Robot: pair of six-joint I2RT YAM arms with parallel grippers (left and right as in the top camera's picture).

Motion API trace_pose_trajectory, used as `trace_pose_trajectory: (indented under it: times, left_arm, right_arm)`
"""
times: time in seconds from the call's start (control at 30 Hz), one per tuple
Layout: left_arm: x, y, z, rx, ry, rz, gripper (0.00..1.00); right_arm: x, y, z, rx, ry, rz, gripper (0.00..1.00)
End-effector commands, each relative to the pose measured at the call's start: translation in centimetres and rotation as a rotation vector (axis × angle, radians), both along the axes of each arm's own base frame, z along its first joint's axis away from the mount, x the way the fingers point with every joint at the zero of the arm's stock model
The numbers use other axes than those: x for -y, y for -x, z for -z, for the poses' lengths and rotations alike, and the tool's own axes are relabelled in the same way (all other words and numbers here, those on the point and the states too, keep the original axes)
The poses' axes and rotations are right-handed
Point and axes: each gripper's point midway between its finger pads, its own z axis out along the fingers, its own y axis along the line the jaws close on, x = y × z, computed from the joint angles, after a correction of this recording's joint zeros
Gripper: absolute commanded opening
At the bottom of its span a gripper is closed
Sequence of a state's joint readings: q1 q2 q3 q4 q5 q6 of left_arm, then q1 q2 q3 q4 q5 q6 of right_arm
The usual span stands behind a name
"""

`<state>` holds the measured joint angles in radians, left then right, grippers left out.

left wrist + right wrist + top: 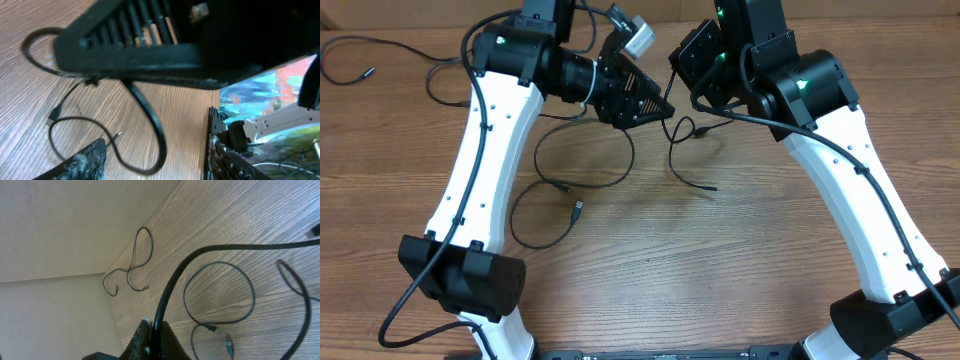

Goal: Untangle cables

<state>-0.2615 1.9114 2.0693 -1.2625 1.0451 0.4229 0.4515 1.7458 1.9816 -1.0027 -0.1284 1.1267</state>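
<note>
Right gripper [150, 336] clenched on a cable [171, 286]; left gripper [658, 107] nearby, grip unclear.

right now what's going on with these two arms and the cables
Two robot arms are working on thin black cables on a wooden table. The right gripper is shut on one cable. The left gripper is open, with a strand between its fingers. Other loose cables lie in loops on the table, not yet handled.
</note>
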Motion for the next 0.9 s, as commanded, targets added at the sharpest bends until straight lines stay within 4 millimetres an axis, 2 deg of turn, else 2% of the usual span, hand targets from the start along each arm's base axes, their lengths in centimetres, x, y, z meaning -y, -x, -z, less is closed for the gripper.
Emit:
trace_pose_trajectory:
  times: [0.0,0.13,0.27,0.3,0.33,0.57,0.87]
  left_arm:
    - [0.49,0.08,-0.42,0.058,-0.021,0.009,0.58]
    - [0.41,-0.08,-0.27,0.061,-0.032,0.001,0.52]
    - [0.41,-0.11,-0.28,0.063,-0.031,0.001,0.34]
    - [0.41,-0.16,-0.29,0.065,-0.031,0.0,0.26]
    - [0.4,-0.22,-0.29,0.068,-0.033,-0.001,0.24]
    - [0.39,-0.46,-0.29,0.062,-0.036,-0.015,0.24]
    - [0.44,-0.63,-0.4,0.073,-0.032,-0.016,0.3]
  right_arm:
    - [-0.05,0.11,-1.39,0.03,-0.023,-0.003,0.04]
    - [-0.04,0.11,-1.38,0.03,-0.023,-0.003,0.04]
    - [-0.05,0.11,-1.39,0.03,-0.023,-0.003,0.04]
    - [-0.04,0.11,-1.38,0.03,-0.023,-0.003,0.04]
    - [-0.04,0.11,-1.38,0.03,-0.023,-0.003,0.04]
    - [-0.03,0.13,-1.36,0.029,-0.022,-0.003,0.04]
    - [0.0,0.18,-1.29,0.026,-0.02,-0.004,0.04]
